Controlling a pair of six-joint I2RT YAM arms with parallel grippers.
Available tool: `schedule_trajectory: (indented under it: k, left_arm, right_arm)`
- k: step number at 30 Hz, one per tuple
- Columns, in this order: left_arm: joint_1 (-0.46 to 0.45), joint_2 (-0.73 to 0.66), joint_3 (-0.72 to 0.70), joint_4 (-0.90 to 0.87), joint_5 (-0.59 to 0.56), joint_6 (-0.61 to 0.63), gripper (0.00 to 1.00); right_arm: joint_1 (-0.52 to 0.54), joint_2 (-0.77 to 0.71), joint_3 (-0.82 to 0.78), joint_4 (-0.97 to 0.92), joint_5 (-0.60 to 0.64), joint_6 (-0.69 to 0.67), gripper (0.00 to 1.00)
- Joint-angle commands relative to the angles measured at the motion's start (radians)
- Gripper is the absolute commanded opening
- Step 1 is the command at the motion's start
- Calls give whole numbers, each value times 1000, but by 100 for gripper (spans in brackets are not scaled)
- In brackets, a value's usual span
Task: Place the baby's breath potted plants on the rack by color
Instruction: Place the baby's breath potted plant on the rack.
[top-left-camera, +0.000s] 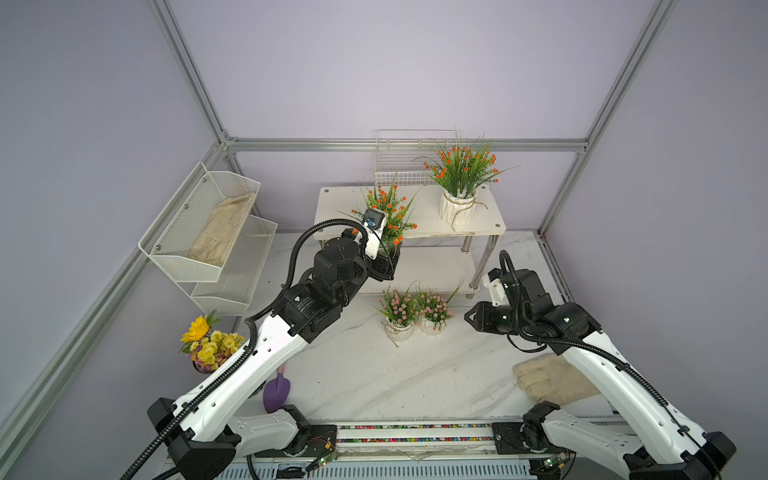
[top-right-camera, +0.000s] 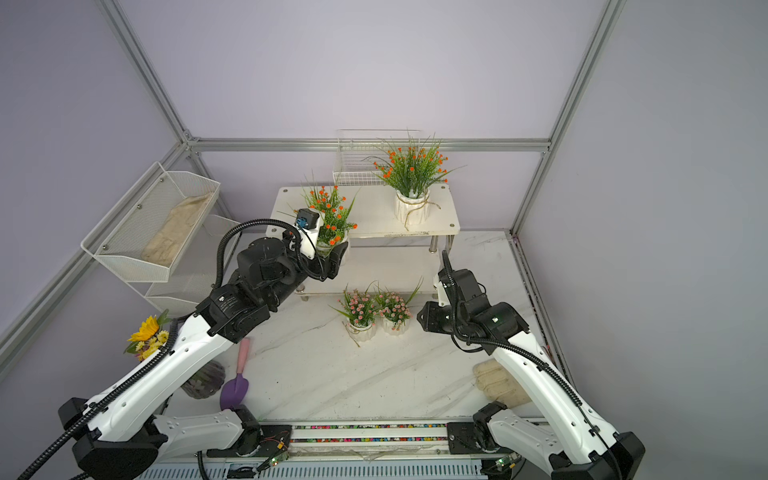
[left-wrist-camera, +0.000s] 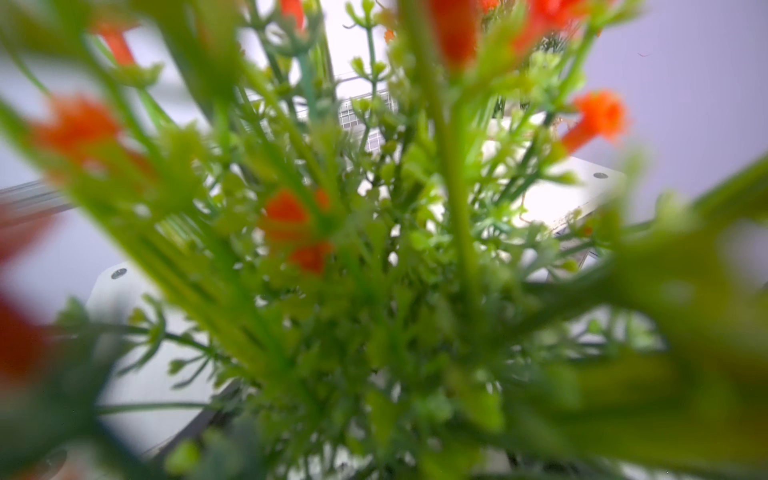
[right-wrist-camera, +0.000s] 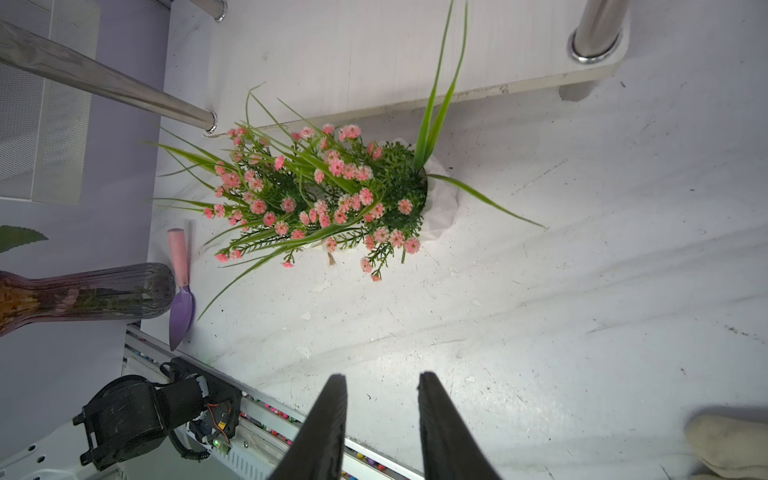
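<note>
The left jaws stand wide on either side of the white pot of one orange-bloomed plant (top-left-camera: 385, 214), gripping it low down. In both top views this plant hangs upright at the front left corner of the rack's (top-left-camera: 424, 218) top board, its pot just in front of that board's edge and above the lower board (top-left-camera: 432, 266). Whether the pot touches either board cannot be told. The left wrist view is filled with its blurred green stems and orange flowers (left-wrist-camera: 291, 216).

The right jaws are spread a little with nothing between them, hovering over the bare marble surface (right-wrist-camera: 561, 291), well apart from any pot.

The second orange plant (top-left-camera: 462, 168) stands upright on the right half of the top board. The two pink plants (top-left-camera: 399, 309) (top-left-camera: 434, 309) stand side by side, foliage touching, on the surface just in front of the lower board, between the two arms; the right wrist view shows them (right-wrist-camera: 316, 195) beside a chrome leg.

A white wire basket (top-left-camera: 397, 164) sits behind the rack. Along the left side of the scene are the mesh bins (top-left-camera: 232, 195), the sunflower bouquet (top-left-camera: 208, 338) and a purple trowel (top-left-camera: 276, 392). A pale glove (top-left-camera: 548, 378) lies under the right arm.
</note>
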Motion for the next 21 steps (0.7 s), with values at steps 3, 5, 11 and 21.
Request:
schedule_trajectory:
  k: [3, 5, 11, 21]
  left_arm:
    - [39, 1, 141, 79, 45, 26, 12]
    - [56, 16, 173, 72, 52, 30, 12]
    - [135, 93, 291, 28, 96, 19, 11]
    - [247, 266, 491, -28, 185, -24, 11]
  right_arm:
    - [-5, 6, -13, 19, -17, -9, 33]
    - [-5, 11, -15, 20, -20, -9, 33]
    - [-5, 10, -17, 21, -25, -7, 33]
    - [-4, -6, -22, 14, -29, 8, 33]
